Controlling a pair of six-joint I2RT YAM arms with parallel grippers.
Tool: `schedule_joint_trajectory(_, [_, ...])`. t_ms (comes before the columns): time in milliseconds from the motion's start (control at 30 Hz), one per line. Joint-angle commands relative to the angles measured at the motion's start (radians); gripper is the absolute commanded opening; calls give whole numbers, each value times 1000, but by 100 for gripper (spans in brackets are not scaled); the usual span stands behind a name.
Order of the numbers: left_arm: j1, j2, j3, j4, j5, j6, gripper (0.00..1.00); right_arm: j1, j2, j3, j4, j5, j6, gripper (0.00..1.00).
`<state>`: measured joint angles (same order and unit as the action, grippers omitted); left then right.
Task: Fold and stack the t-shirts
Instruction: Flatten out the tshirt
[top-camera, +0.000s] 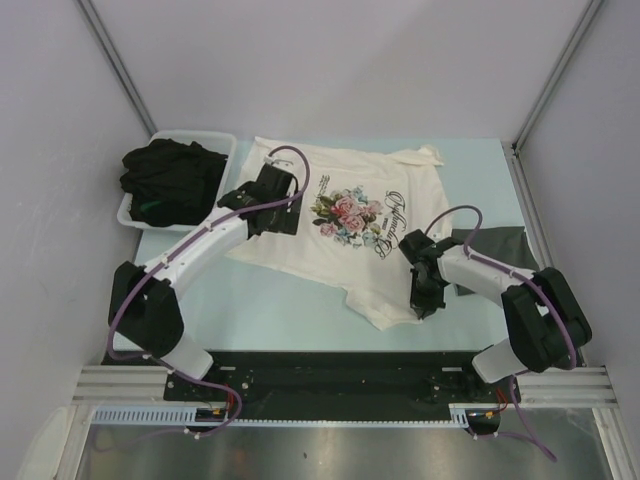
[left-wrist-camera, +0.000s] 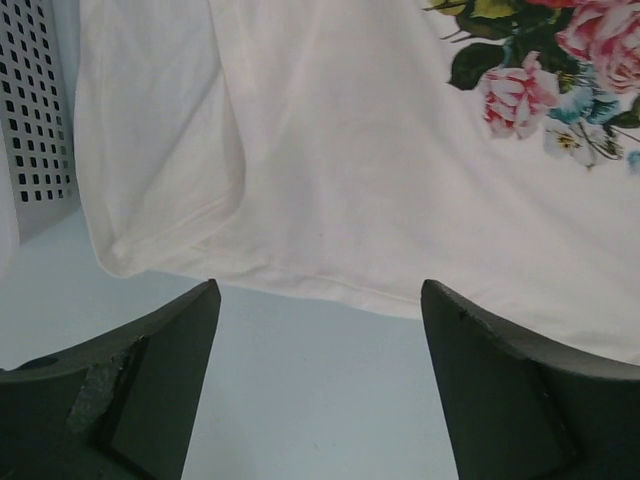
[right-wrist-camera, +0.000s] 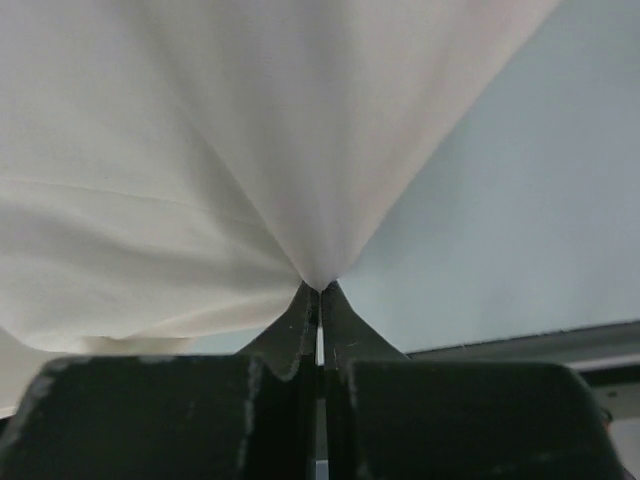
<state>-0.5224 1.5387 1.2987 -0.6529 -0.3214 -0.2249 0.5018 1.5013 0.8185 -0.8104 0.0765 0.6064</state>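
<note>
Mostly flat cream tee (top-camera: 320, 255) (rose print)

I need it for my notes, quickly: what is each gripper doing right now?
Left gripper: open, holding nothing, at the edge of the cream t-shirt.
Right gripper: closed, pinching a fold of the cream t-shirt.

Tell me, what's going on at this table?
Two robot arms are working on a cream-white rose-print t-shirt that is spread out. The right pincer is shut on a pinch of its near edge. The left pincer is open at the shirt's left edge, gripping nothing. Black t-shirts lie bunched in a white tub at the far left, and a dark grey t-shirt lies at the right.
</note>
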Motion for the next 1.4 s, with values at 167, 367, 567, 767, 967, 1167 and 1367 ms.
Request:
schedule_joint_trajectory(167, [9, 101, 53, -30, -108, 33, 88, 12, -167, -15, -292, 143, 105, 0])
schedule_joint_trajectory(367, [18, 100, 21, -82, -157, 18, 88, 21, -279, -10, -383, 183, 148, 0])
schedule_joint_trajectory(567, [19, 93, -59, -100, -154, 10, 88, 37, -266, -1, -401, 197, 145, 0])
schedule_joint_trajectory(767, [18, 141, -79, -96, -85, 1, 86, 35, -250, -1, -366, 190, 130, 0])
schedule_joint_trajectory(967, [16, 190, -85, -48, -48, 5, 81, 35, -236, -2, -351, 181, 125, 0])
schedule_joint_trajectory(1167, [18, 265, -52, -2, -57, 38, 80, 35, -227, -4, -343, 177, 122, 0])
schedule_joint_trajectory(1367, [18, 334, -7, 36, -74, 71, 68, 35, -222, -9, -348, 171, 119, 0])
